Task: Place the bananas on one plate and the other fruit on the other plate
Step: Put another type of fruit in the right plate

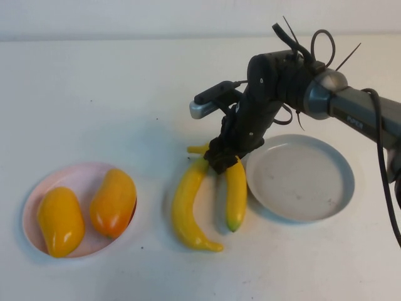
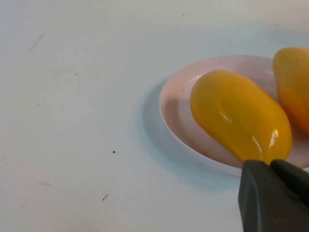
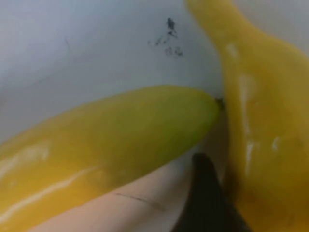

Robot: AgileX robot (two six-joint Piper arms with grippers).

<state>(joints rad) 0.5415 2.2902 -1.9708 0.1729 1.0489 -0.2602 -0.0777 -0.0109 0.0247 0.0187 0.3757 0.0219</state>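
Looking down at the table [image 1: 94, 94], we see the pale pink plate [image 1: 66, 179] at the near left holding both mangoes: the plain yellow-orange mango [image 1: 60, 221] on its left half and the blushed orange-red mango [image 1: 113, 202] on its right half, side by side. The grey-blue plate [image 1: 301, 177] at the right holds nothing. Both bananas lie on the table between the plates, the shorter banana [image 1: 236, 193] just beside the grey-blue plate's left rim and the longer banana [image 1: 187, 207] to its left. The right gripper [image 1: 223, 162] is down over their far ends, where the two nearly meet; one dark finger [image 3: 205, 193] shows between them, and we cannot tell whether it is clamped. The left gripper [image 2: 273, 195] hangs near the pink plate, fingertips pressed together.
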